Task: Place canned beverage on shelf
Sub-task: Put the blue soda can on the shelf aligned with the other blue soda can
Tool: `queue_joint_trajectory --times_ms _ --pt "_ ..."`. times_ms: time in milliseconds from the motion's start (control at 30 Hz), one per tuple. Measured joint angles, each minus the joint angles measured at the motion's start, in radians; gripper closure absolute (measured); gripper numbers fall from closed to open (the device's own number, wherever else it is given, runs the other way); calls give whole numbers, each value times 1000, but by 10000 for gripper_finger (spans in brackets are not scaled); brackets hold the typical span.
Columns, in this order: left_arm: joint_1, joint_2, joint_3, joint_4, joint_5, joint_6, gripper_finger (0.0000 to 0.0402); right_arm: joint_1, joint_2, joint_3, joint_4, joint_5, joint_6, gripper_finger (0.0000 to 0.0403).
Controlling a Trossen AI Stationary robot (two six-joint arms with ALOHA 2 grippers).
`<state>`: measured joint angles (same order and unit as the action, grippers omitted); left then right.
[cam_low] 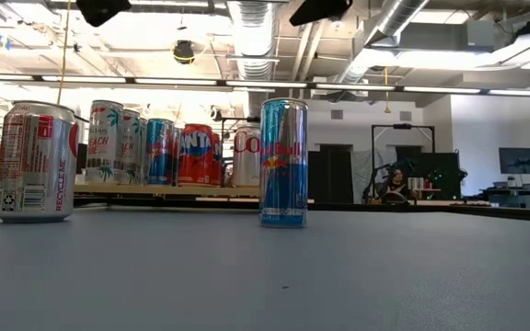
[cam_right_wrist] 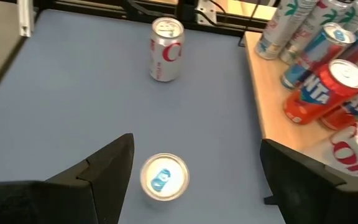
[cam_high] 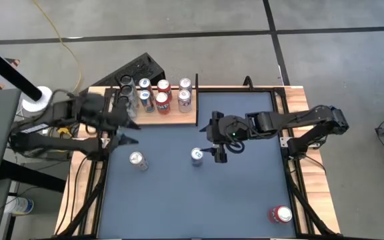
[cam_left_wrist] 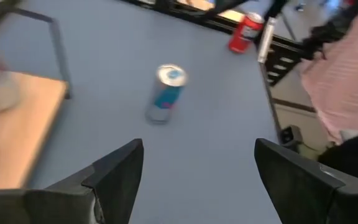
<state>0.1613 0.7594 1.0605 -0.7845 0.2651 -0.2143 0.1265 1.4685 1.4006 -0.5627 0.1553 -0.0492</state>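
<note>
- The table (cam_high: 245, 200) has a flat, matte blue-grey top framed by narrow wooden strips.
- The shelf (cam_high: 169, 119), a flat rectangular light wood-grain board with thin black posts, sits at the table's far left corner and carries a cluster of upright metal cans (cam_high: 163, 95).
- The left gripper (cam_high: 129, 130) hovers at the shelf's near left edge, its dark fingers spread apart with nothing between them.
- The right gripper (cam_high: 213, 147) hangs mid-table, jaws wide, holding nothing, just beside the slim can.
- A slim blue-and-silver can (cam_high: 197, 157) stands upright on the bare tabletop near the centre, shiny and cylindrical.
- A stouter silver can (cam_high: 137, 160) with red lettering stands to its left, apart from it.
- A red can (cam_high: 280, 214) rests near the table's near right corner.
</note>
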Motion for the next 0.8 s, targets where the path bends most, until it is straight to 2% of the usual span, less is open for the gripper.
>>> queue_joint_trajectory --times_ms 167,467,633,800 --pt "-222 9 -118 114 -134 -53 111 36 0 0 0 1 48 70" --pt "-537 112 -169 145 -432 -9 111 105 79 0 35 35 135 70" --pt "-632 97 -238 273 -573 78 112 126 131 1 17 175 250 70" --pt "-645 46 -322 401 -595 167 112 128 177 0 -28 184 311 70"
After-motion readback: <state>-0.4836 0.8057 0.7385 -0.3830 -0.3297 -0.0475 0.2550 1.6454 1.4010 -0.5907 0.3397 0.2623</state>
